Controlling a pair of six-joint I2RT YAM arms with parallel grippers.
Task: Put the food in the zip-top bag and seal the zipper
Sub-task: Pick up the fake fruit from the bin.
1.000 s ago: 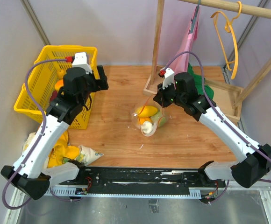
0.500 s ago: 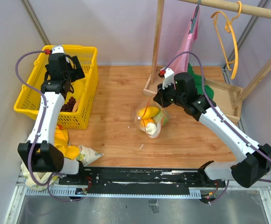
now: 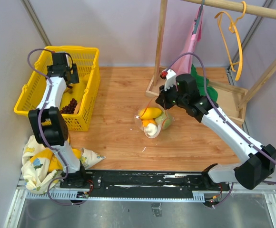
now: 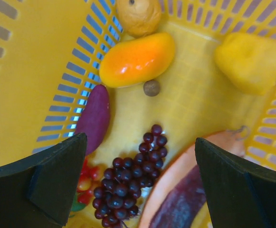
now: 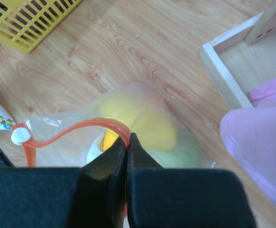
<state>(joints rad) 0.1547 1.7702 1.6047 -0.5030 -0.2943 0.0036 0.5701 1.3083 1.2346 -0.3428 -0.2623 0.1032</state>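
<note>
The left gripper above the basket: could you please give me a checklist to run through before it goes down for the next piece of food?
1. Left gripper open: ok, jaws wide apart above the basket.
2. Food below it: ok, purple grapes lie centred under it.
3. Room around the grapes: not ok, a purple vegetable and an orange-edged piece crowd both sides.
4. Right gripper shut on the zipper: ok.
5. Zip-top bag mouth open to receive: ok, as far as the top view shows.
</note>
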